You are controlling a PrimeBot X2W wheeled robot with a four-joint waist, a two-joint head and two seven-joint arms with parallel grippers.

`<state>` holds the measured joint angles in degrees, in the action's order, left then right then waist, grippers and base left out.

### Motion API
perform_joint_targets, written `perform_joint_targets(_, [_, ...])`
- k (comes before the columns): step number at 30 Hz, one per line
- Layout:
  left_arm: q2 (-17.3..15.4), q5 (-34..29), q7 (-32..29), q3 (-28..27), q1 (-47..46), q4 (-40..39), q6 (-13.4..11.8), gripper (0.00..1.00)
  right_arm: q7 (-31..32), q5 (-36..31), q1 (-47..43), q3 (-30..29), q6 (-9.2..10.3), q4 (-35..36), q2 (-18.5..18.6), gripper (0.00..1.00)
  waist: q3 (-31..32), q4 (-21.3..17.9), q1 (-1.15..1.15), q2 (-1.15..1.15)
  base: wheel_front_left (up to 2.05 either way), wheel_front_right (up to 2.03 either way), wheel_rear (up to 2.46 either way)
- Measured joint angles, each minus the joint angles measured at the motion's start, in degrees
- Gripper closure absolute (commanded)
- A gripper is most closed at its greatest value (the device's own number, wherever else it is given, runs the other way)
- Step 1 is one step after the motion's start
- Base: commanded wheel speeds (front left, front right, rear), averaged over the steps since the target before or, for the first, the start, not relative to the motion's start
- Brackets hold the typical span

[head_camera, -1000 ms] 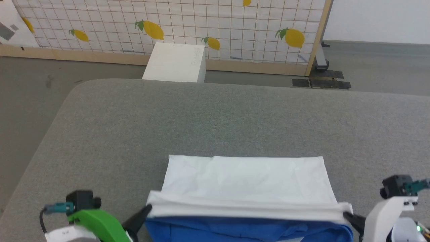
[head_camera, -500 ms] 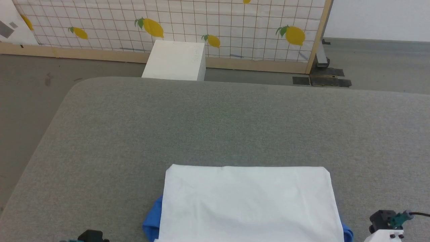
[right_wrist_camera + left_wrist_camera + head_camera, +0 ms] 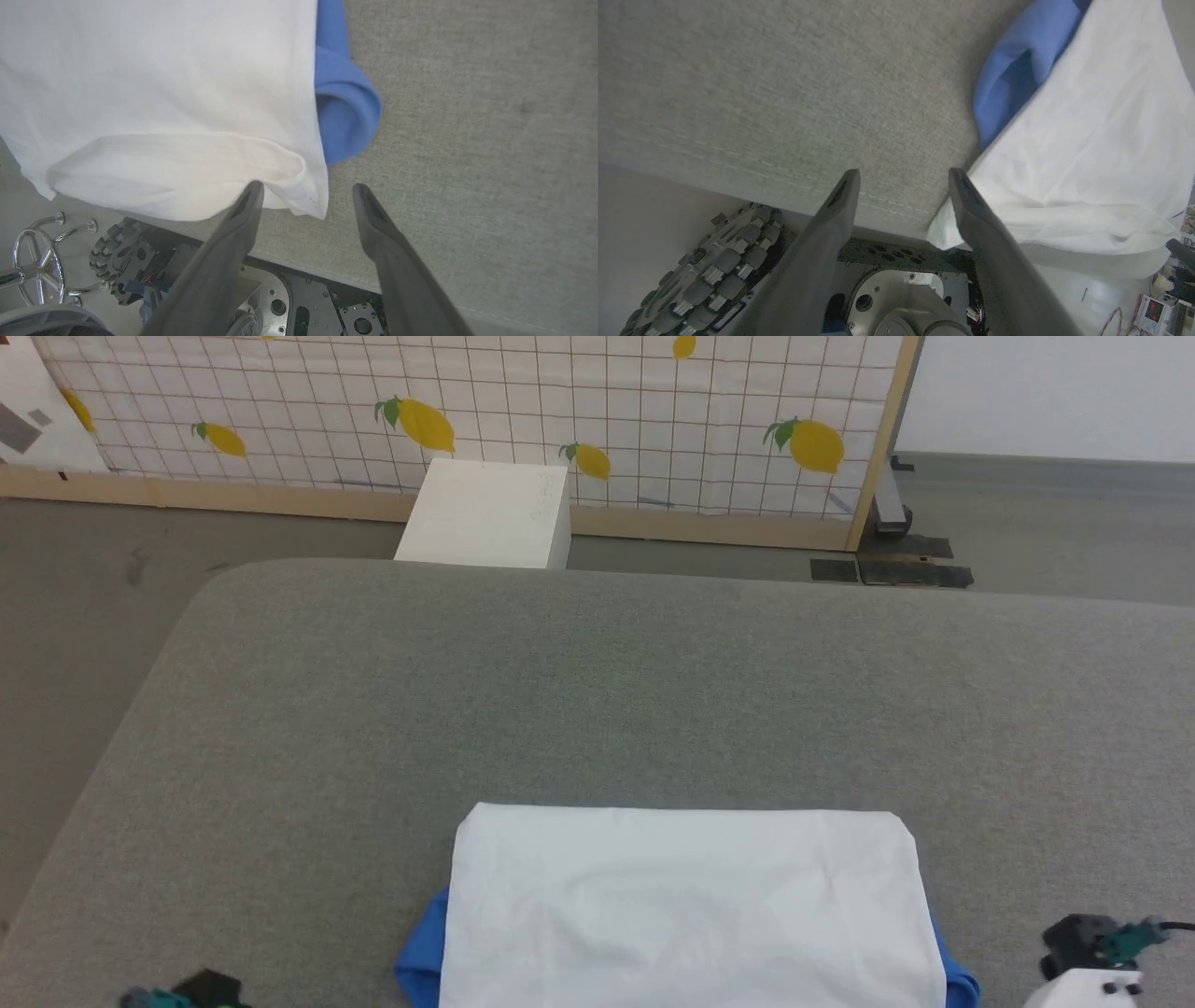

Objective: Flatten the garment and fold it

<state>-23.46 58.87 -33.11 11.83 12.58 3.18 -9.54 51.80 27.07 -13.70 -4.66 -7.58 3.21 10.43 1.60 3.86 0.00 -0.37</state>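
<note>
- Head view: one soft thin T-shirt (image 3: pixel 686 905), folded into a white rectangle (faintly creased), lies at the near edge of the grey fabric tabletop (image 3: pixel 597 691).
- Two bright blue sleeve ends (image 3: pixel 420 957) poke out beneath it, one each side.
- Its near hem overhangs the tabletop's edge.
- The left arm's jaws stand wide and empty beside a hem corner; the right arm's jaws likewise.
- One rigid white box (image 3: pixel 485 513) stands beyond.

The garment (image 3: pixel 686 905) lies folded at the near edge of the grey surface (image 3: pixel 597 691) — white panel on top, mostly smooth with faint creases. Blue sleeve cloth peeks out at both sides — the white hem droops over the edge.
</note>
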Motion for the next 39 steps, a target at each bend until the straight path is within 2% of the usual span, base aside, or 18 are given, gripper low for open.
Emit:
perform_joint_targets(4, [-2.3,-1.2,0.8,-2.4,-1.2,-4.1,-1.6,0.00,2.9,2.2,-0.6,-4.3,0.00,4.9,0.3,0.00,0.4,0.1,0.00,0.00,0.00,0.00,0.00])
perform_joint_targets(6, [-2.5,-1.6,4.1,-4.7,-2.1,-6.1,-1.5,0.00,3.4,2.7,-0.3,-6.9,0.00,7.0,0.3,0.00,0.4,0.0,0.00,0.00,0.00,0.00,0.00])
perform_joint_targets(11, [-2.9,-8.1,19.2,-8.5,-6.5,-9.4,2.5,0.00,4.2,2.7,4.4,-10.7,0.00,9.2,1.5,0.00,-0.4,-0.2,0.00,0.00,0.00,0.00,0.00])
perform_joint_targets(16, [-1.7,-15.3,33.8,-8.9,-9.9,-8.6,6.8,0.00,4.1,2.8,9.7,-7.9,0.00,6.2,4.0,0.00,-2.2,-0.2,0.00,0.00,0.00,0.00,0.00])
perform_joint_targets(18, [-1.0,-18.6,40.2,-8.7,-11.4,-7.8,7.9,0.00,4.0,3.5,11.2,-4.9,0.00,3.7,5.7,0.00,-3.2,-0.1,0.00,0.00,0.00,0.00,0.00])
perform_joint_targets(21, [0.3,-21.9,45.9,-8.5,-13.0,-6.6,8.6,0.00,3.9,5.5,12.4,-0.9,0.01,0.1,7.5,0.00,-4.7,0.2,0.00,0.00,0.00,0.00,0.00])
perform_joint_targets(28, [4.5,-27.5,47.7,-11.1,-15.1,-6.6,10.5,0.00,3.3,9.5,14.4,4.8,0.00,-6.7,9.2,0.00,-8.0,1.3,0.00,0.00,0.00,0.00,0.00])
perform_joint_targets(39, [9.9,-31.8,47.8,-15.1,-15.2,-5.9,14.2,0.00,-1.0,13.0,19.4,13.7,0.01,-11.0,9.0,0.00,-11.0,2.1,0.00,0.00,0.00,0.00,0.00])
